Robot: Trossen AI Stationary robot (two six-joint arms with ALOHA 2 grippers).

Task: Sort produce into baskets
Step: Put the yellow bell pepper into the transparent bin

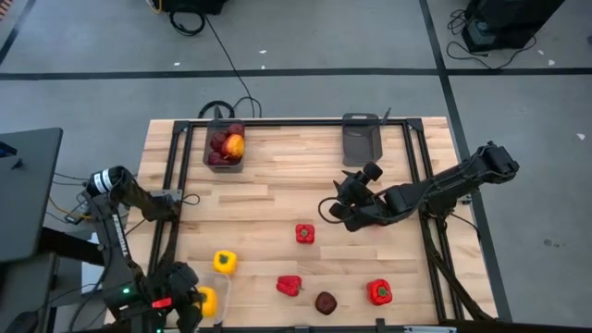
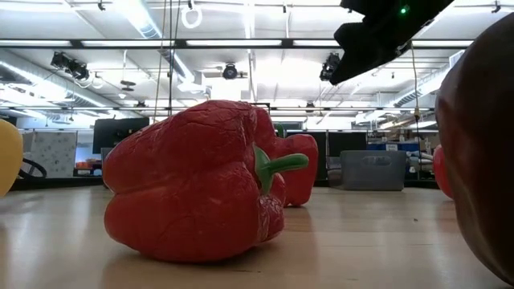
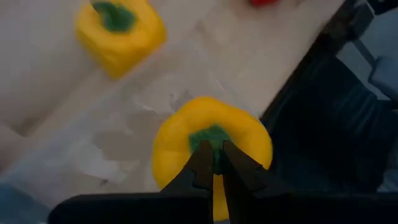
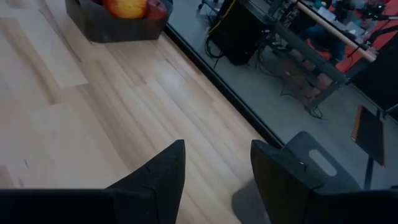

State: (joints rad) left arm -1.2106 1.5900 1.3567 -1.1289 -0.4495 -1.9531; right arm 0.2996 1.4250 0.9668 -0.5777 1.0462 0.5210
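Observation:
My left gripper (image 1: pixel 191 302) is at the table's near left corner, shut on a yellow pepper (image 3: pixel 186 134). The pepper is over a clear shallow basket (image 3: pixel 93 155). A second yellow pepper (image 1: pixel 225 262) lies on the table just beyond that basket. Three red peppers (image 1: pixel 305 233) (image 1: pixel 289 285) (image 1: pixel 379 292) and a maroon apple (image 1: pixel 325 302) lie on the near half of the table. A dark grey basket (image 1: pixel 225 146) at the far edge holds several apples. My right gripper (image 1: pixel 338 211) hangs open above mid-table, with nothing between its fingers (image 4: pixel 161 180). My left gripper pinches the green stem (image 3: pixel 211 134) on top of the yellow pepper between its two fingertips. The fingers come down steeply from above. The pepper sits upright below them, stem up. I cannot tell whether its underside rests on the clear basket's floor.
A second dark grey basket (image 1: pixel 361 139) stands empty at the far edge, right of centre. A black rail frame (image 1: pixel 171 185) runs along the table's left, far and right sides. Bare wood lies between the two grey baskets and the loose produce.

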